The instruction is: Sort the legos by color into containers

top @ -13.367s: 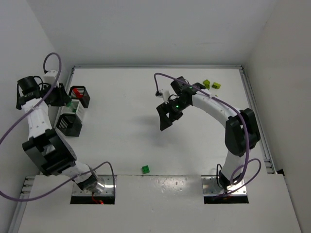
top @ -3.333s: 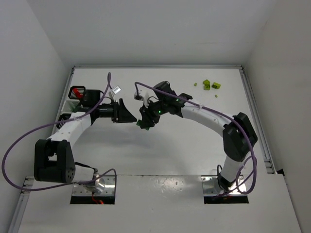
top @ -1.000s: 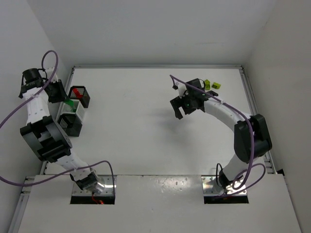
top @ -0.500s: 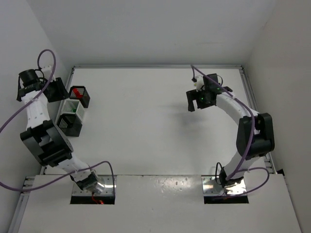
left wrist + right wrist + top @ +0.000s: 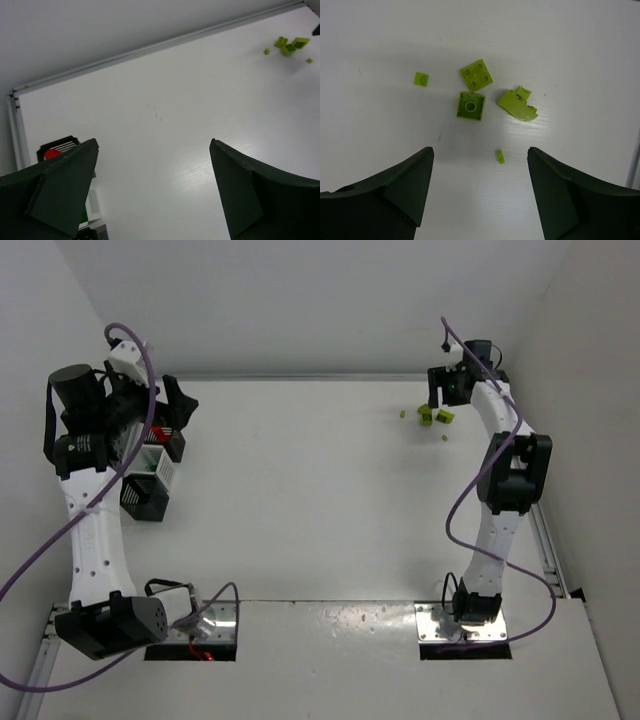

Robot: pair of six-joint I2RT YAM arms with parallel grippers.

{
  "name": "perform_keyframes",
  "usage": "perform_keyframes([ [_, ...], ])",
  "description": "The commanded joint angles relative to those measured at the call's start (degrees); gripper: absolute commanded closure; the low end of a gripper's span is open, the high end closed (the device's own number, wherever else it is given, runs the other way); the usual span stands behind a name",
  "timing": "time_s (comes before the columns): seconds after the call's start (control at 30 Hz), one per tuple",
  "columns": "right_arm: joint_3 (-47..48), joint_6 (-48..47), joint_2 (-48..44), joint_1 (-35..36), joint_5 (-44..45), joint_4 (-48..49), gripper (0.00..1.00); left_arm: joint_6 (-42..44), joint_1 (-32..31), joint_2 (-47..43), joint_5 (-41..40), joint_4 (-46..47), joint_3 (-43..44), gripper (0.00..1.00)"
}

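The right pincer [image 5: 479, 150] is held with its jaws apart and nothing between them, poised over the yellow-green legos [image 5: 425, 416] that are scattered on the counter [image 5: 300, 500] near its far right corner. In the right wrist view the cluster is seen just beyond the fingertips and within the span of the jaws. A square brick [image 5: 470, 105] lies nearest the centre line, and a flat two-by-two plate [image 5: 477, 75] sits just past its far edge, touching it or nearly so. A curved piece [image 5: 517, 106] lies just to the right in that view, a small single-stud plate [image 5: 421, 78] is off to the left, and a tiny sliver [image 5: 499, 156] is closest to the fingertips. No long axis is offered by the square brick, whose sides are set nearly square to the closing line. The curved piece is laid on a diagonal and, it is judged, would call for a turn of the wrist. The left pincer [image 5: 154, 142] is also spread wide and empty, raised beside the containers [image 5: 145, 495] at the left edge, where red is visible in the far black bin [image 5: 62, 146]. The cluster lies well apart from that side, so the right arm is judged much the nearer for the coming pick. A short move forward and down onto the square brick appears to be required, after which the piece would have to be carried across the counter.
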Motion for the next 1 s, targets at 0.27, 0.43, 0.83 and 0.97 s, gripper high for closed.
perform_keyframes([
  [0.27,19.24,-19.26,15.83,-7.30,-17.32,-8.62,0.36,1.51,-0.91,-1.30,12.75,-0.27,-4.65,0.00],
  [0.43,21.08,-22.34,18.29,-7.83,-19.24,-7.22,0.33,0.98,-0.91,-0.78,13.28,-0.27,-4.65,0.00],
  [0.83,24.69,-24.45,24.89,-7.84,-16.88,-6.95,0.20,0.46,-0.91,0.89,10.46,-0.80,-5.18,0.00],
  [0.97,25.47,-25.16,26.03,-7.84,-16.88,-6.25,0.32,-0.07,-0.91,0.89,9.94,-0.80,-5.70,0.00],
])
